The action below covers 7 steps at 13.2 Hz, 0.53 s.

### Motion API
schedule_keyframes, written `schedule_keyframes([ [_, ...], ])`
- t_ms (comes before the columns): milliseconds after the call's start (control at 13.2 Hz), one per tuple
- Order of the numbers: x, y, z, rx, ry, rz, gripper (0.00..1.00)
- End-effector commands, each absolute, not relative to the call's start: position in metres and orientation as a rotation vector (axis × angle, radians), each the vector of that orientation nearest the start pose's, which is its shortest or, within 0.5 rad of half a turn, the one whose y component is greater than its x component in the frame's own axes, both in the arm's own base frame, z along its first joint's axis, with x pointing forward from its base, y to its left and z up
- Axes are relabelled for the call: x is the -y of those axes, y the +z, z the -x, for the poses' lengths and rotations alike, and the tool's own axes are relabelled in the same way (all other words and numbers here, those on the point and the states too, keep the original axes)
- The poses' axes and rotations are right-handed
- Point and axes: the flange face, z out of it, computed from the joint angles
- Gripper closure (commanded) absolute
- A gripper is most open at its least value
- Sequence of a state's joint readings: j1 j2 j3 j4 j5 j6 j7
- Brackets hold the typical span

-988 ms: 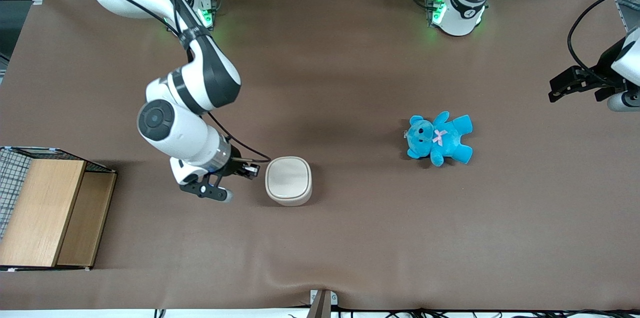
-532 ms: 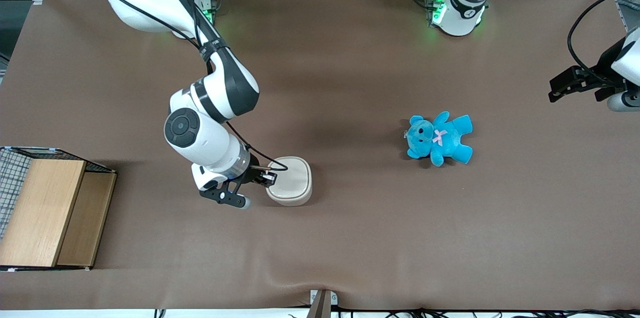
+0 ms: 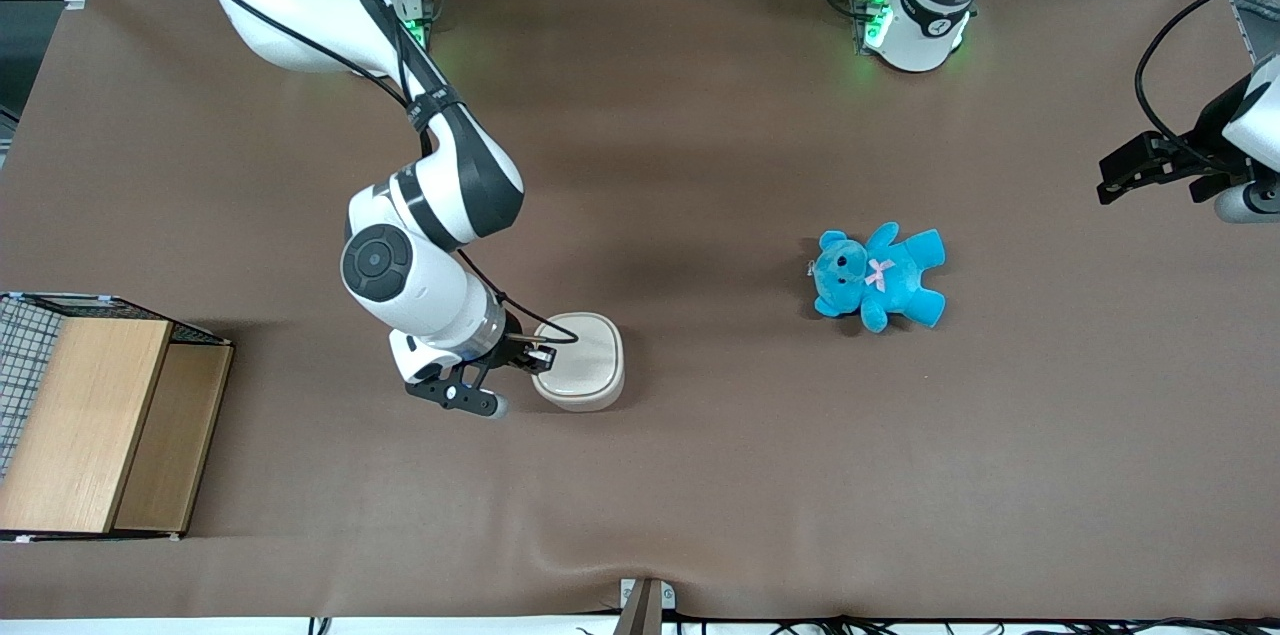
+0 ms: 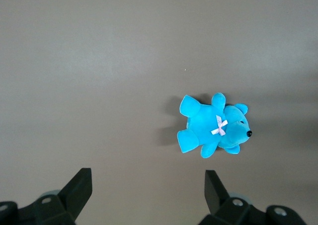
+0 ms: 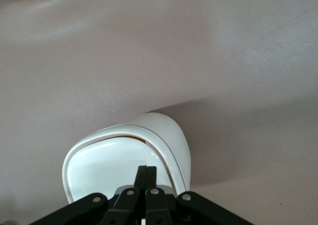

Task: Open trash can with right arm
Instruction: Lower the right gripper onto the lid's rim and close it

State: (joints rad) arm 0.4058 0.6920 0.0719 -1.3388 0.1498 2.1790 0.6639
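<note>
The trash can (image 3: 580, 360) is a small cream-white rounded-square bin standing on the brown table, its flat lid down. In the right wrist view the trash can (image 5: 107, 168) shows a thin dark seam along the lid's rim. The right arm (image 3: 430, 245) reaches down beside it from the working arm's end. Its black gripper (image 3: 537, 356) is shut with nothing between the fingers, the tips lying over the lid's edge nearest the arm. In the right wrist view the gripper (image 5: 146, 171) has its fingers pressed together over the lid.
A blue teddy bear (image 3: 878, 275) lies on the table toward the parked arm's end and shows in the left wrist view (image 4: 214, 130). A wooden box with wire mesh (image 3: 100, 425) stands at the working arm's end, near the table's front edge.
The right arm has swung toward the trash can. The gripper, beside the bin a second ago, now has its tips over the lid's edge. The bin and the bear have not moved.
</note>
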Motion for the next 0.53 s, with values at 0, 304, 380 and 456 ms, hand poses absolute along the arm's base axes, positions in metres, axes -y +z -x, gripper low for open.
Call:
schedule_keyframes([
  [0,-0.344,0.33,-0.668,-0.419,-0.053,2.906,1.0],
  [304,-0.354,0.32,-0.663,-0.404,-0.039,2.913,1.0],
  [380,-0.354,0.319,-0.664,-0.404,-0.039,2.913,1.0],
  [456,-0.355,0.316,-0.663,-0.402,-0.034,2.917,1.0],
])
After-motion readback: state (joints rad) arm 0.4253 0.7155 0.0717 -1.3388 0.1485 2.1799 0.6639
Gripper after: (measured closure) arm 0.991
